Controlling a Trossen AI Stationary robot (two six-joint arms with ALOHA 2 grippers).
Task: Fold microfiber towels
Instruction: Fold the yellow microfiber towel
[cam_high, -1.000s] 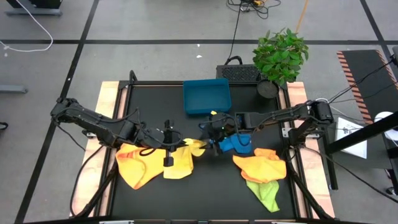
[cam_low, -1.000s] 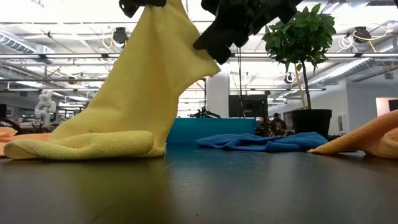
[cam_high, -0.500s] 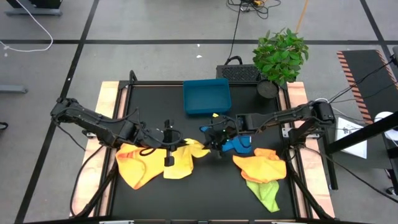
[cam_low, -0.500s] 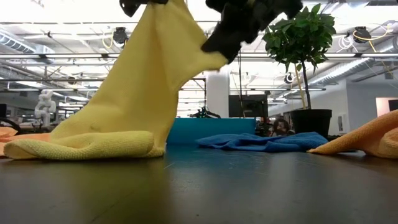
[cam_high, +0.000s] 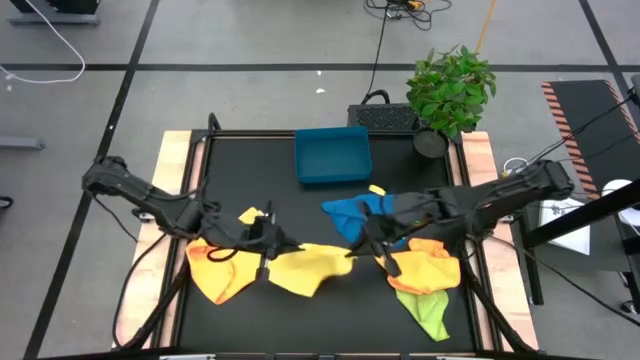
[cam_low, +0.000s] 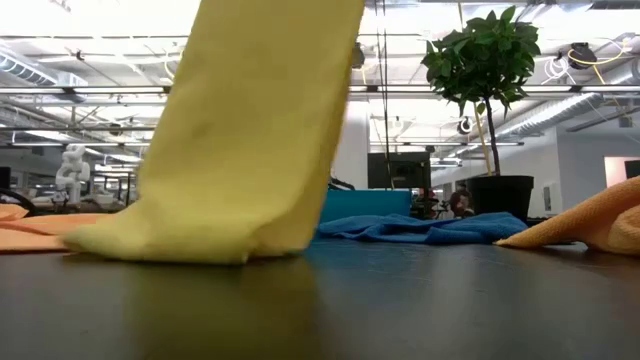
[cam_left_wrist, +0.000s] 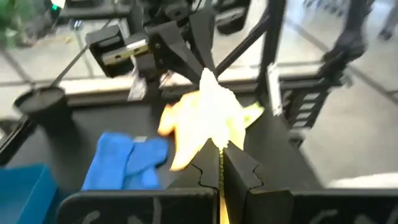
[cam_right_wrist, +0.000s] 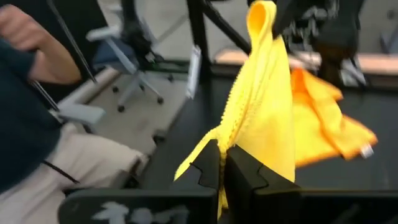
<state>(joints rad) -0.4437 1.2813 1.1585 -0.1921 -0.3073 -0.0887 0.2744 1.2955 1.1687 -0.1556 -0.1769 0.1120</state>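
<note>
The middle of the table (cam_high: 240, 170) toward the front is crossed by the pale yellow towel (cam_high: 305, 268), which is stretched between the left gripper (cam_high: 272, 243) and the right gripper (cam_high: 362, 244), both clamped on it. Passage on the left is blocked by the orange-yellow towel (cam_high: 222, 275), and on the right by the blue towel (cam_high: 358, 215), a second orange towel (cam_high: 425, 268) and the lime green towel (cam_high: 428, 312). The back centre is taken by the blue tray (cam_high: 332, 155). Bare black surface is seen left of the tray and along the front edge.

Robotics lab in an open industrial hall, black worktop (cam_high: 330, 310) on a metal frame, grey floor with cables (cam_high: 385, 40), exposed ceiling pipes (cam_low: 90, 90), office chair (cam_right_wrist: 134, 68), potted plant (cam_high: 452, 88).
</note>
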